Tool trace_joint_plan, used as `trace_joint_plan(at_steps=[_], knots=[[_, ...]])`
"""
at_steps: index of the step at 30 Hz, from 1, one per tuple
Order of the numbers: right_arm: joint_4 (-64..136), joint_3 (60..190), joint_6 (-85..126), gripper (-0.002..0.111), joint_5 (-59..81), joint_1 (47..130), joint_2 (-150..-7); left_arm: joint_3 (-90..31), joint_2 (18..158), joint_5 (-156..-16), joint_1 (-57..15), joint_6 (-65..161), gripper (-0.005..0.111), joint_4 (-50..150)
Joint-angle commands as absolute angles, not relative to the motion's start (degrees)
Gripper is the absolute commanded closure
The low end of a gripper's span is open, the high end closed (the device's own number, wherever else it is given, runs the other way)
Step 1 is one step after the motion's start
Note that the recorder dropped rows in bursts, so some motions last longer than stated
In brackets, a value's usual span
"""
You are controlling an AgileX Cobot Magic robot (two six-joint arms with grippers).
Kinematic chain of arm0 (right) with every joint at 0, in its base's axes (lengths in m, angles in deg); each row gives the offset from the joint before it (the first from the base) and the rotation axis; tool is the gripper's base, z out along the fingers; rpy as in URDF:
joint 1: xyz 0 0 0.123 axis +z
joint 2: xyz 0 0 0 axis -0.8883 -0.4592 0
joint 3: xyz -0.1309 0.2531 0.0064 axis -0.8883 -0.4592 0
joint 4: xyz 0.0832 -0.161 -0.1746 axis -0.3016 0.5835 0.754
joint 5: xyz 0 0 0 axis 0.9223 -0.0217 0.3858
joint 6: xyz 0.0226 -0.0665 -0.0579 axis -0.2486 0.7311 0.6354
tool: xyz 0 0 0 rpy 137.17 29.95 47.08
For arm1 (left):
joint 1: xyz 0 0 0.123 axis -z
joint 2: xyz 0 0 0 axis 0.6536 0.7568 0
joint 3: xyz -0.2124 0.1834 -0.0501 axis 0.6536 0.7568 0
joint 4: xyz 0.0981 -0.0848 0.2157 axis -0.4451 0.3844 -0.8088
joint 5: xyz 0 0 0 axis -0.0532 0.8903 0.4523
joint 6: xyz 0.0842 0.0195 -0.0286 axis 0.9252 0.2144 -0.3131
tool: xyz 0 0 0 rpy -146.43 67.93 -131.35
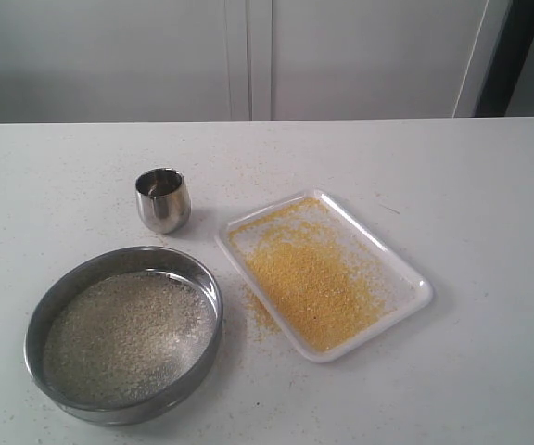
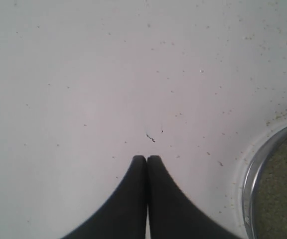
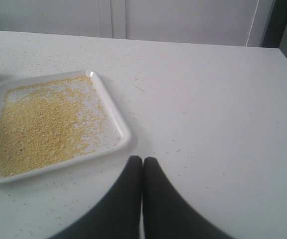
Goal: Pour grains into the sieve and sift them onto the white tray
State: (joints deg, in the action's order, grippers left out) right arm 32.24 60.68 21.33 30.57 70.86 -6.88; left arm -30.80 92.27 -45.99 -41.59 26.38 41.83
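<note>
The sieve (image 1: 124,335) sits at the table's front left, its mesh covered with pale coarse grains (image 1: 123,336). To its right lies the white tray (image 1: 413,281), holding fine yellow grains (image 1: 311,278). Neither arm shows in the exterior view. My left gripper (image 2: 146,158) is shut and empty over bare table, with the sieve's rim (image 2: 253,175) off to one side. In the right wrist view my right gripper (image 3: 142,159) is also shut and empty, close to a corner of the white tray (image 3: 118,119) with its yellow grains (image 3: 36,129).
A small steel cup (image 1: 163,199) stands upright behind the sieve, left of the tray. Stray yellow grains (image 1: 260,313) lie on the table between sieve and tray. White cabinet doors (image 1: 248,56) stand behind the table's far edge.
</note>
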Motion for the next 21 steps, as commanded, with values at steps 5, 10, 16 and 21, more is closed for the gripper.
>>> trace_joint_plan(at_steps=[5, 10, 16, 21], knots=[[32.9, 60.4, 21.2, 0.108, 30.5, 70.9, -6.5, -30.6, 80.7, -45.6, -41.8, 25.9, 0.107, 41.7], [32.9, 60.4, 21.2, 0.108, 30.5, 70.9, -6.5, -30.6, 73.4, -45.6, -41.8, 25.9, 0.107, 41.7], [32.9, 60.4, 21.2, 0.108, 30.5, 70.9, -6.5, -30.6, 65.9, -45.4, -41.8, 26.3, 0.107, 39.5], [32.9, 60.4, 21.2, 0.108, 30.5, 70.9, -6.5, -30.6, 59.5, -46.7, -41.8, 26.3, 0.107, 39.5]])
